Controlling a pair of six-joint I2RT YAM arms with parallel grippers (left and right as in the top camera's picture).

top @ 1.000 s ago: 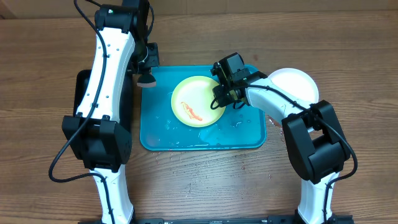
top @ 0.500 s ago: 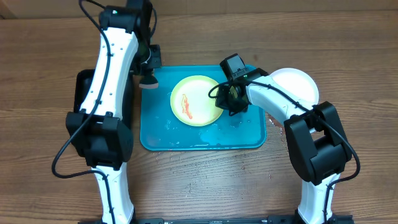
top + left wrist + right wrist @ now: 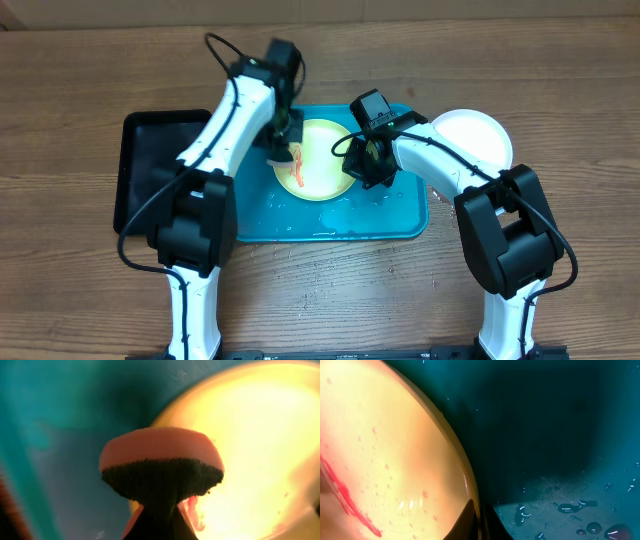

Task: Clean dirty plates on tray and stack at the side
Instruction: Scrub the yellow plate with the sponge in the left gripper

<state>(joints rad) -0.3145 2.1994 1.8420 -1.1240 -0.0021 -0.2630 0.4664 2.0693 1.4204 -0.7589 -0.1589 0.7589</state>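
Note:
The yellow-green plate (image 3: 322, 162) lies on the turquoise tray (image 3: 395, 215) with a red smear (image 3: 297, 174) on its left part. My right gripper (image 3: 362, 165) is shut on the plate's right rim (image 3: 462, 467); the fingertips pinch the rim in the right wrist view (image 3: 480, 522). My left gripper (image 3: 281, 148) is shut on a sponge (image 3: 161, 460) with a pink top and dark scrub face. It holds the sponge over the plate's left edge (image 3: 250, 435), next to the smear (image 3: 192, 512). A white-pink plate (image 3: 472, 135) sits right of the tray. The light blue plate is out of view.
A black tray (image 3: 150, 170) lies left of the turquoise tray. Water drops and puddles lie on the tray floor (image 3: 580, 510) and on the wooden table in front of it (image 3: 300, 252).
My left arm has swung from the tray's far left corner to the right, bringing the sponge over the plate's left edge. The right gripper stays on the rim.

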